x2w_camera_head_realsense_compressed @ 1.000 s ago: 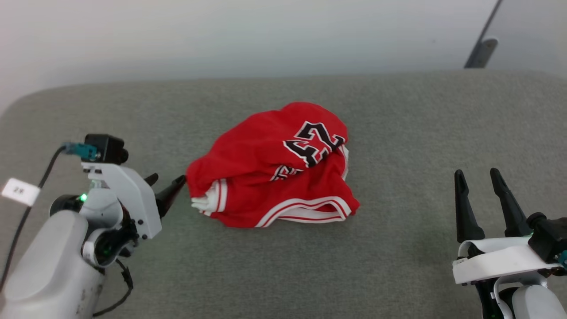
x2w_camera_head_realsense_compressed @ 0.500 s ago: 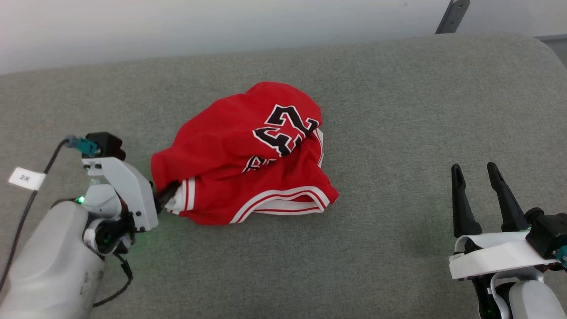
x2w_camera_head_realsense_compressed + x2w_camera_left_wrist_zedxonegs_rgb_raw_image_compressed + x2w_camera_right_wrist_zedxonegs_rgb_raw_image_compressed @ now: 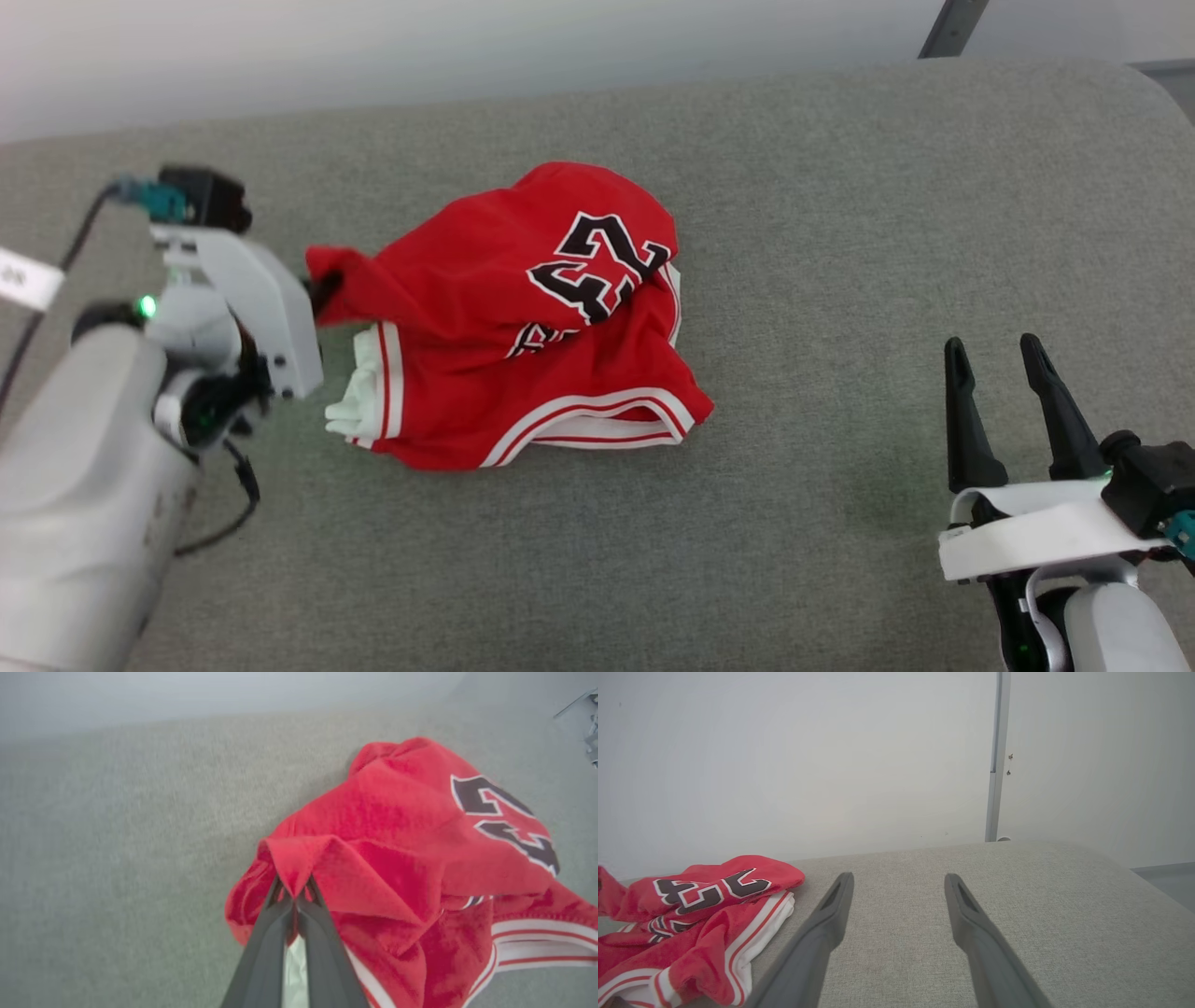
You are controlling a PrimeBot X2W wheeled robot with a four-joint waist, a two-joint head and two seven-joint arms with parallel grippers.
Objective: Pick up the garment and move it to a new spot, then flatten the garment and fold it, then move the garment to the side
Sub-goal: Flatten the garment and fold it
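Note:
The garment is a crumpled red jersey with white striped trim and a black number, lying mid-surface on grey fabric. My left gripper is shut on a red fold at the garment's left edge, holding that corner. In the left wrist view the two dark fingers pinch a peak of the red garment. My right gripper stands open at the lower right, well apart from the garment, nothing between its fingers. The right wrist view shows its spread fingers and the garment at the left.
The grey upholstered surface extends all around the garment, with its far edge meeting a pale wall. A metal post rises beyond the far right corner. A cable with a white tag hangs off my left arm.
My left gripper closed on the garment's left edge and moved level, pulling a red fold toward the wall and left. The camera tilted between the earliest frame and now. The right gripper stayed open.

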